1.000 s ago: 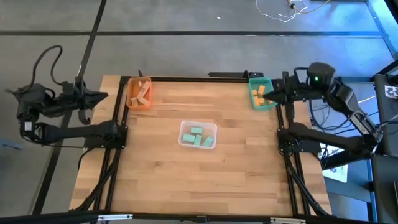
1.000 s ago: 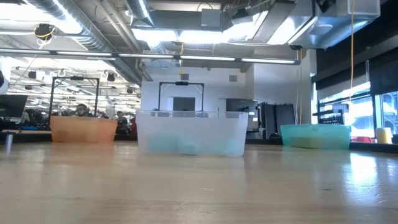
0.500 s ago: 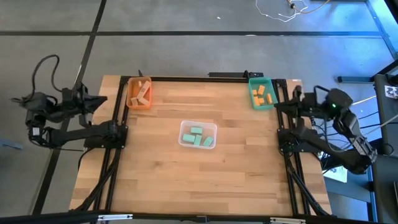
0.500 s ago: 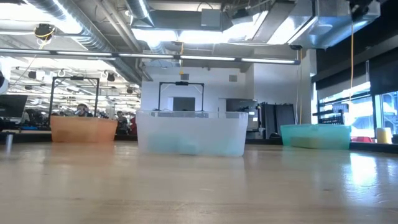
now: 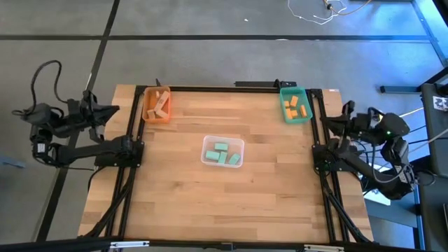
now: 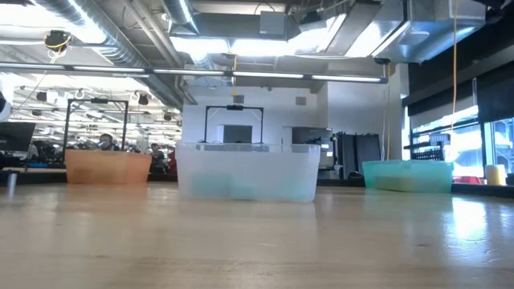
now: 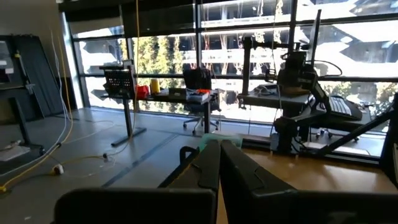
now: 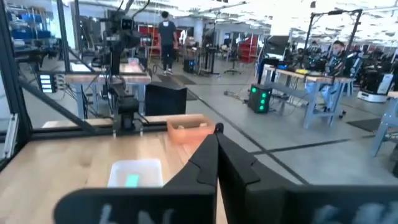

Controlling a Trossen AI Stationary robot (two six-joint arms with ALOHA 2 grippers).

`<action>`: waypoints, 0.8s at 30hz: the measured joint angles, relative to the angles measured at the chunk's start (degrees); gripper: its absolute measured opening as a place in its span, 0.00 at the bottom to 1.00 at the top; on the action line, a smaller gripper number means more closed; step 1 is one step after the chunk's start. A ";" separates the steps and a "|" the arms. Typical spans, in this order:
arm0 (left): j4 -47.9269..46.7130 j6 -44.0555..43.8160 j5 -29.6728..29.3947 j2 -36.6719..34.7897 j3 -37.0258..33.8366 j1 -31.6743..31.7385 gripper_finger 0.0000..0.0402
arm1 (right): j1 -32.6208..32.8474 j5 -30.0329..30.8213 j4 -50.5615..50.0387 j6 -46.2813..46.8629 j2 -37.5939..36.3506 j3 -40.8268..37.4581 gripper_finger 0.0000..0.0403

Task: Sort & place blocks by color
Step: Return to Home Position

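Tan wood blocks (image 5: 161, 103) lie in the orange tray (image 5: 148, 106) at the far left. Orange blocks (image 5: 295, 107) lie in the teal tray (image 5: 283, 106) at the far right. Mint green blocks (image 5: 224, 152) lie in the clear tray (image 5: 206, 151) at mid-table. My left gripper (image 5: 115, 110) is shut and empty, drawn back past the table's left edge, with its fingers (image 7: 210, 168) together. My right gripper (image 5: 329, 122) is shut and empty at the table's right edge, just near of the teal tray, with its fingers (image 8: 231, 163) together.
Black frame rails (image 5: 133, 161) run along both side edges of the wooden table (image 5: 224, 203). The low view shows the orange tray (image 6: 107, 167), clear tray (image 6: 247, 171) and teal tray (image 6: 406, 175) in a row. People show in the room beyond.
My right gripper has drawn back from over the teal tray toward the table's right edge and sunk, folding in by its base. My left arm has settled slightly lower at the left edge. No block has moved.
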 joint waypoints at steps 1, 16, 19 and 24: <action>0.25 0.28 -0.11 0.00 0.00 0.00 0.00 | 0.00 0.19 -0.20 -0.12 -0.33 -0.33 0.01; 20.25 8.81 -4.06 0.03 -18.17 0.00 0.01 | 0.00 1.98 26.04 -2.55 -0.72 -21.19 0.00; 23.70 8.79 -4.08 0.04 -22.25 0.00 0.00 | 0.00 1.84 33.66 -4.24 -0.70 -26.57 0.00; 29.69 8.81 -4.08 0.04 -29.06 0.01 0.01 | 0.00 1.78 42.62 -6.03 -0.72 -33.51 0.00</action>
